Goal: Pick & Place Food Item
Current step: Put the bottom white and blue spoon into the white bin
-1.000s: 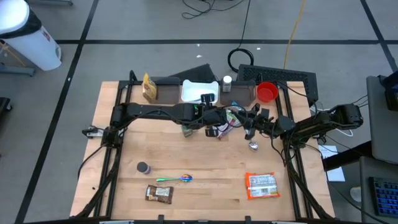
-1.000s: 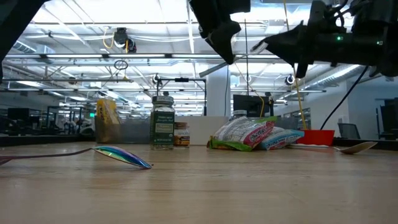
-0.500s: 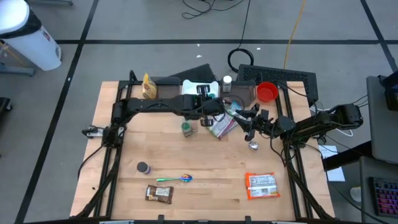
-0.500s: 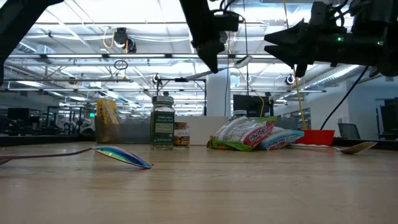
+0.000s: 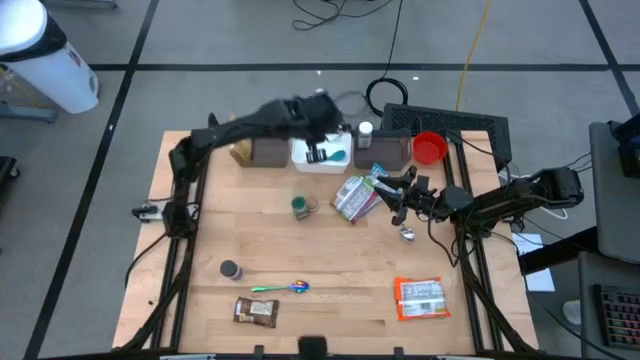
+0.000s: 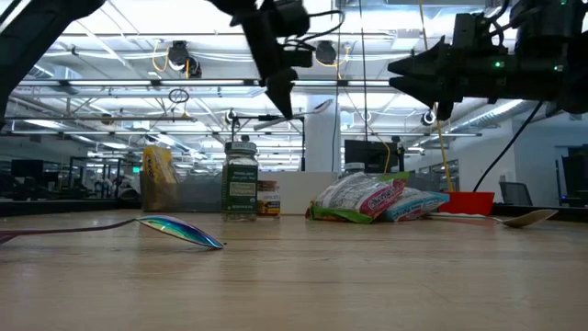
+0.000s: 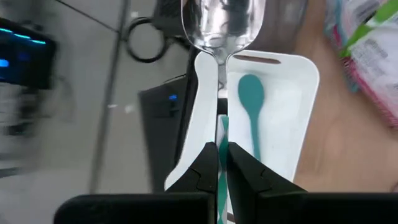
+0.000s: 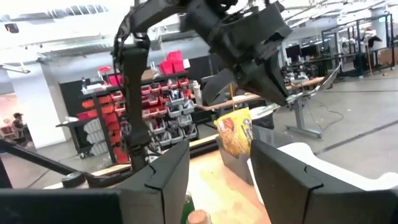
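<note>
Polished metal catches the light between the left gripper (image 7: 218,163) jaws: they are pinched tight on the thin handle of a silver spoon (image 7: 219,26), bowl pointing forward, so the utensil rides level and cannot twist. The gripper hangs in the air directly over the white tray (image 7: 296,112), which already holds a teal spoon (image 7: 250,99); that position suggests the metal one is meant to join it there.

In the high view the tray (image 5: 302,157) sits at the table's far edge, with a red bowl (image 5: 429,148) to its right. The right gripper (image 5: 397,197) waits to the right of the tray and nearer the front, its fingers (image 8: 168,171) spread apart and holding nothing. Just beside it lie the snack bags (image 5: 354,195), the likely food item, untouched on the wood. A green-capped jar (image 5: 301,207) stands just in front of the tray.
</note>
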